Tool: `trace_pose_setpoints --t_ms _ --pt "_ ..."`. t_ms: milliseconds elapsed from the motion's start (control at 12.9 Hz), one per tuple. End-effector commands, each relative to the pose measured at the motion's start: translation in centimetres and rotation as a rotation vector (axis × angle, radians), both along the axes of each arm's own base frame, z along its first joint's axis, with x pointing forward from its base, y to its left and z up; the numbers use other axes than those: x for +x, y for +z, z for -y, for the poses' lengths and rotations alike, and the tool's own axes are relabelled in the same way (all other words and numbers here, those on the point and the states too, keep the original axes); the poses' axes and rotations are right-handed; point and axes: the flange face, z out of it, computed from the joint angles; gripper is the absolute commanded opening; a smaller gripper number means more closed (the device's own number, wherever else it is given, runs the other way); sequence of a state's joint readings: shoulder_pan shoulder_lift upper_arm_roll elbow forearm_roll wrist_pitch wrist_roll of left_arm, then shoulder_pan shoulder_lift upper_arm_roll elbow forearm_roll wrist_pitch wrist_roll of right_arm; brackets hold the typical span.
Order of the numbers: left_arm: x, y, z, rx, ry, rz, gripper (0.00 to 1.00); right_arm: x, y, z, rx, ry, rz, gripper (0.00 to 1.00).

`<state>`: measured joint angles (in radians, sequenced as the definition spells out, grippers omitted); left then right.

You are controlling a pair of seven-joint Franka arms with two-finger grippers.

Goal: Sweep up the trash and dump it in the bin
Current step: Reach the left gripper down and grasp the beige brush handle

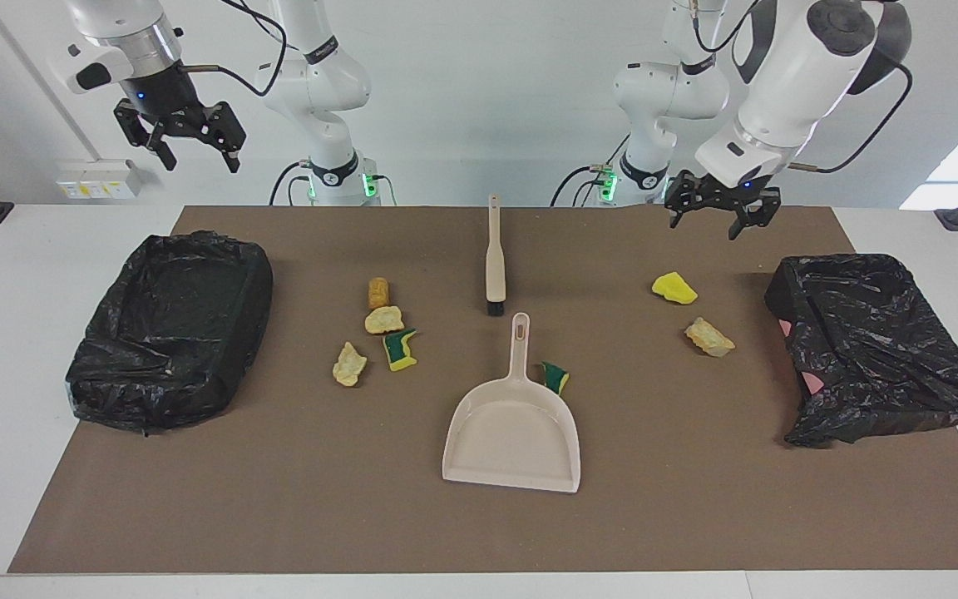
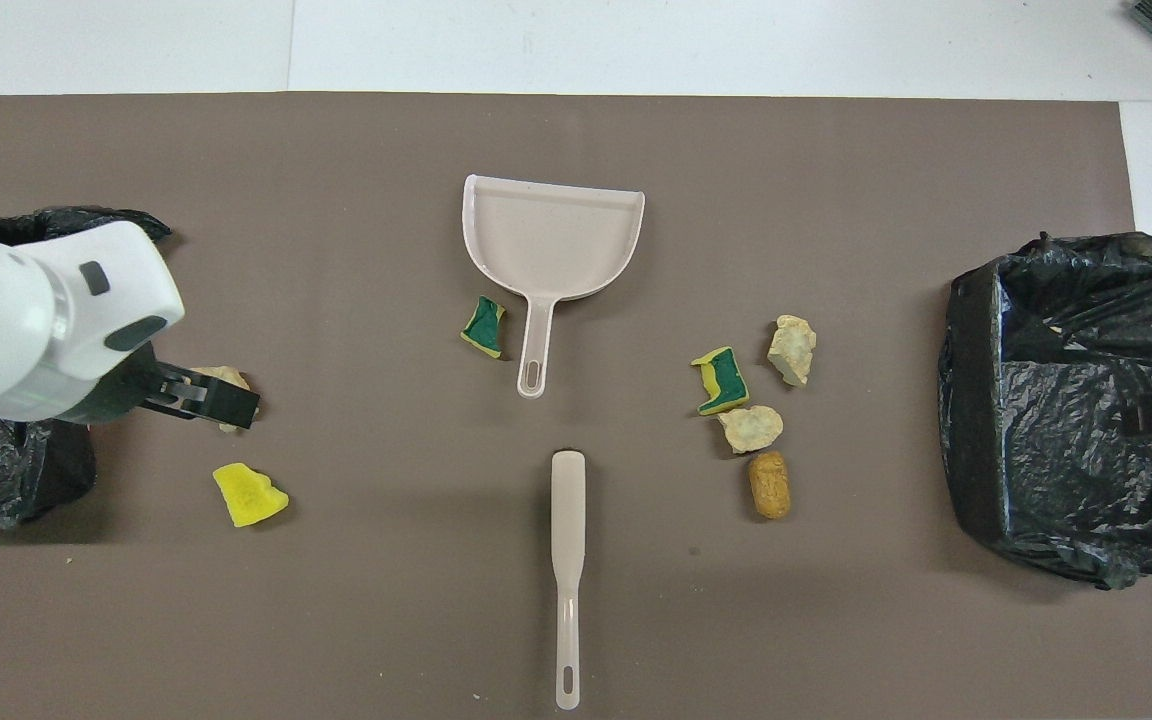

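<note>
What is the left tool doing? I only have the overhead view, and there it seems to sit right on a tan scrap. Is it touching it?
Observer: No. In the facing view the left tool hangs well above the mat, open, touching nothing.
Operator: So is the scrap free?
Observer: Yes. The tan scrap lies alone on the mat, farther from the robots than the yellow sponge piece.
Operator: And the right tool?
Observer: The right tool is raised high over the black-lined bin, open and empty.
</note>
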<state>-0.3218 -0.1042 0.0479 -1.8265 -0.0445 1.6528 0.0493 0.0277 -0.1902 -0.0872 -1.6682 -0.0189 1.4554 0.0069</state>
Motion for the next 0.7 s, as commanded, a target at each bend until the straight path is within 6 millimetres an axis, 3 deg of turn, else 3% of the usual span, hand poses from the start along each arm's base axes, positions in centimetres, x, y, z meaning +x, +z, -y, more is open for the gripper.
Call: trace_pose_setpoints --t_ms 0,232,619 --pt "-4.2 -2.1 2.2 -0.027 0.000 0.047 1.00 -0.8 0.0 0.1 0.005 -0.005 0.003 1.00" --pt "-7.5 -5.1 8.3 -0.021 -0.005 0.037 1.00 -0.9 -0.2 0.1 0.006 -0.005 0.000 1.00" --pt "-15.0 -11.3 18.4 -0.017 -0.011 0.041 1.00 -0.9 -0.2 0.1 0.004 -0.003 -0.002 1.00"
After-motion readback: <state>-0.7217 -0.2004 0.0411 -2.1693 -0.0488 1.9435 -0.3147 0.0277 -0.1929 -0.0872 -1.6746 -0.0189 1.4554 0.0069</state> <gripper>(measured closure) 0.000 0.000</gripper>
